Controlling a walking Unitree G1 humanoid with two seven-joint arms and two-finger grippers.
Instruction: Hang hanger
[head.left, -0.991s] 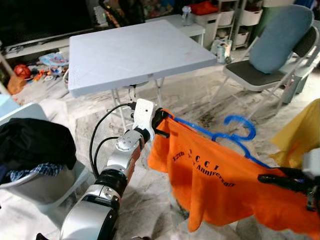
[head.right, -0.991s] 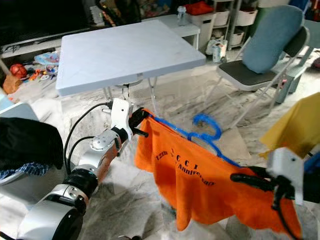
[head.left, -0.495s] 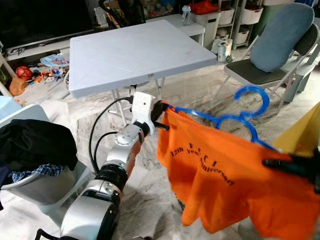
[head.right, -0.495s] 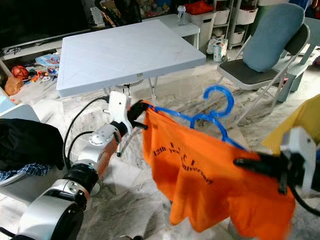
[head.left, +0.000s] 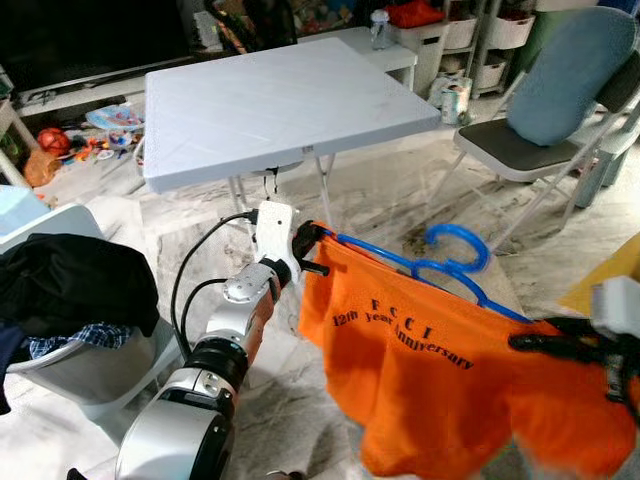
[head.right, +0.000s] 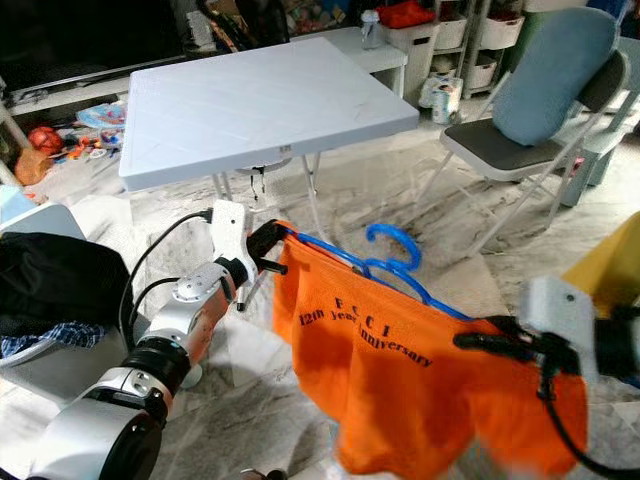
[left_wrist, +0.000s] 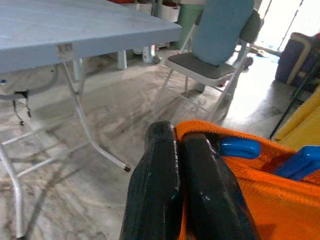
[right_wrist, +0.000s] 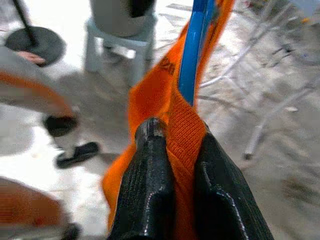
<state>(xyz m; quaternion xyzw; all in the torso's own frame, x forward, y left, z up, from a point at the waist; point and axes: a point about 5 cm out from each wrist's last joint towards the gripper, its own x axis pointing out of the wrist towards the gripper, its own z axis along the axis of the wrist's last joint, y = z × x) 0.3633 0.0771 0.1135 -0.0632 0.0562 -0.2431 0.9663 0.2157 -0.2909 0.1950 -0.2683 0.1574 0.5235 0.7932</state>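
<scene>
Hanger (head.left: 452, 272) carrying orange shirt (head.left: 440, 385) is held in mid-air above floor | left end effector (head.left: 312, 250) clamped on shirt shoulder | right end effector (head.left: 535, 343) clamped likewise | hanging judged not yet done.

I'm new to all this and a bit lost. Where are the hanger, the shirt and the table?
hanger (head.left: 455, 237): left eye view, on its blue hook.
shirt (head.left: 430, 385): left eye view, on the orange cloth below the print.
table (head.left: 270, 100): left eye view, on its bare top.
</scene>
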